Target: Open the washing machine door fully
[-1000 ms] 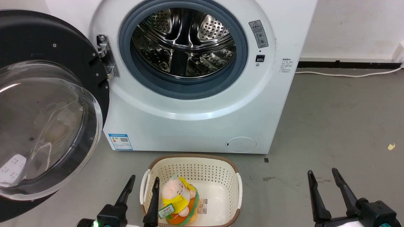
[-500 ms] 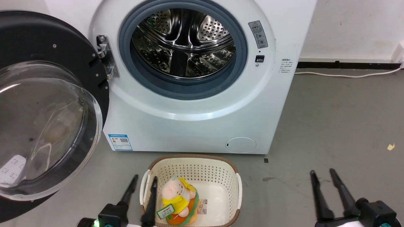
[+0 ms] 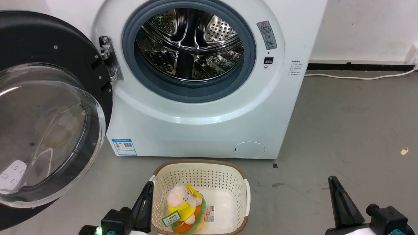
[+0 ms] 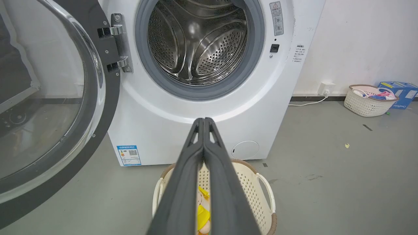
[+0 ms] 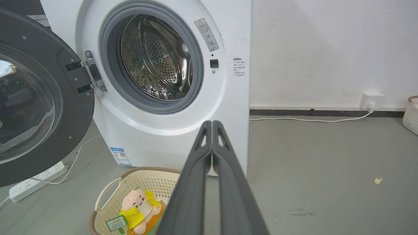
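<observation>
- Finds the washing machine door [image 3: 55,120] swung wide on its metal hinge [image 3: 109,58], ahead of the left tool [image 3: 148,187] and off to its left, well apart from it, glass bowl bulging outward.
- Leaves the steel drum [image 3: 189,42] fully exposed, ahead of and above both tools, with no part of the door across it.
- Holds the left tool's two fingers pressed flat together, gripping nothing, at the near left corner of the basket [image 3: 199,162], with the plush toy [image 3: 184,205] just to the right.
- Has the right tool [image 3: 333,182] likewise closed tight and empty, low over the bare floor [image 3: 343,130], far to the right of the door and touching nothing.
- Reads as the closing step: opening looks done or very nearly so, both tools low and clear of the machine.
- Cannot tell whether the hinge sits at its stop.
- Calls for little next, by this judgement: if any swing is left, needs the left tool to reach up and left to the door's rim and press it further from the drum, clear of the basket.
</observation>
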{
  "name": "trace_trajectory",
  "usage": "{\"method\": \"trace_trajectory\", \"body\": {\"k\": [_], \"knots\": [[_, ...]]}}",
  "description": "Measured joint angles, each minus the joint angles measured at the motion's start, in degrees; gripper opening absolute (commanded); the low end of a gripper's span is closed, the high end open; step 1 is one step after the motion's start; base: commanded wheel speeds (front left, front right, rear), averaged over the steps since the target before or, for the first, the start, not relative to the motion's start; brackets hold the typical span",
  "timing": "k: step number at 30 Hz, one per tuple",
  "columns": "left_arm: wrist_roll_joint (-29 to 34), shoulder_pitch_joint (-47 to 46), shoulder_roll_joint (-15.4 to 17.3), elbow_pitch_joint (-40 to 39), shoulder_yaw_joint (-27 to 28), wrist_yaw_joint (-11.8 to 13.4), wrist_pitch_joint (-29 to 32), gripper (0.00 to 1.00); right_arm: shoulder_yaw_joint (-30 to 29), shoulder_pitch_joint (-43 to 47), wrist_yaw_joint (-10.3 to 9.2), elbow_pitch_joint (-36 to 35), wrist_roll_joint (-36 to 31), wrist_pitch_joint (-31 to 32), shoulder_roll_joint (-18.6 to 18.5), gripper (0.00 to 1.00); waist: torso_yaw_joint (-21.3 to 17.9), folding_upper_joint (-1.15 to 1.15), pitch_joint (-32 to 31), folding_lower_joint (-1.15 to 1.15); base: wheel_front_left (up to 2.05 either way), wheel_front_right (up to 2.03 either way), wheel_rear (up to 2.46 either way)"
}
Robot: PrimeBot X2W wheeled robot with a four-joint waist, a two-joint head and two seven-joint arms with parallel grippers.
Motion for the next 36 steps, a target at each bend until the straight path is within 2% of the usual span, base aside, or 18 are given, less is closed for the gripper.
{"method": "trace_trajectory", "body": {"k": [36], "knots": [[1.79, -0.57, -0.02, -2.24, 1.88, 0.68, 4.28, 0.0, -0.11, -1.37, 0.0, -0.75, -2.53, 4.24, 0.0, 0.0, -0.53, 0.0, 0.38, 0.0, 0.0, 0.0, 0.0]]}}
